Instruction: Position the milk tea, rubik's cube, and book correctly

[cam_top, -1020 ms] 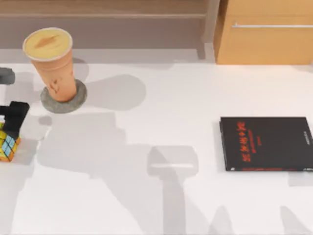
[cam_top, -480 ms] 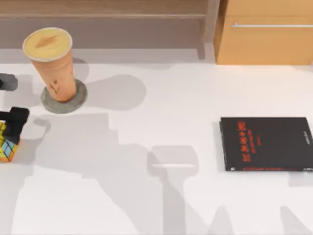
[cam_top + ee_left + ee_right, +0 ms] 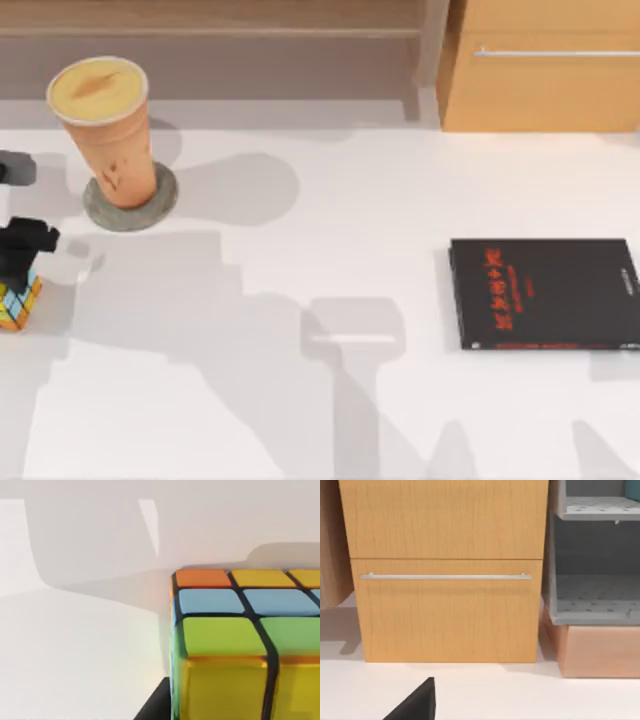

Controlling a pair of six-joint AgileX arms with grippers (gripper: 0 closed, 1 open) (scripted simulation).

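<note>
The rubik's cube [image 3: 16,303] sits at the table's far left edge, and its orange, blue, green and yellow stickers [image 3: 225,645] show close up in the left wrist view. My left gripper [image 3: 20,262] stands over it, shut on the cube, with one dark finger [image 3: 155,706] against the cube's side. The milk tea [image 3: 108,130] stands upright on a grey round disc [image 3: 160,212] at the back left. A teal sliver [image 3: 634,489] shows on an upper shelf. My right gripper [image 3: 415,705] faces the wooden drawers.
A thin black book with red lettering [image 3: 545,293] lies flat at the right. A wooden drawer cabinet [image 3: 545,65] with a metal handle [image 3: 445,576] stands at the back right, with grey shelves [image 3: 595,560] beside it.
My left gripper has drawn slightly toward the left edge over the cube and looks shorter from above. The cup and the black book have not moved.
</note>
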